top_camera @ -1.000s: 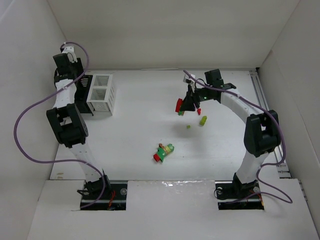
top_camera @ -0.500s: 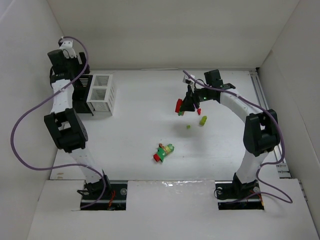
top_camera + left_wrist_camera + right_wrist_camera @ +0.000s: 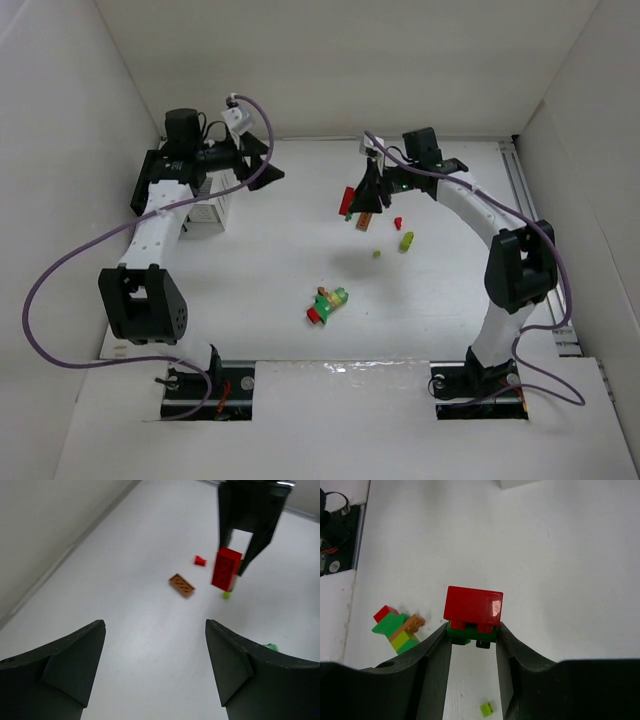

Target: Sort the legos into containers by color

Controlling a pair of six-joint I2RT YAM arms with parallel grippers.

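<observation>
The right pincer (image 3: pixel 472 626) clamps a red-and-green lego cluster (image 3: pixel 473 607) at frame centre. The left pincer (image 3: pixel 155 627) gapes wide above the bench (image 3: pixel 115 605).

On my overhead feed, a white tabletop (image 3: pixel 280 270), a plain white back wall (image 3: pixel 340 60), a white left panel (image 3: pixel 60 150), a white right panel (image 3: pixel 600 160), a pale rail (image 3: pixel 522 190) along the table's right edge, a raised white ledge (image 3: pixel 340 420) in front, soft even light, faint glare (image 3: pixel 335 368) at the near edge.

L gripper (image 3: pixel 267 158) swung inward — R gripper (image 3: pixel 361 197) w/ red brick (image 3: pixel 348 201) shifted left.
</observation>
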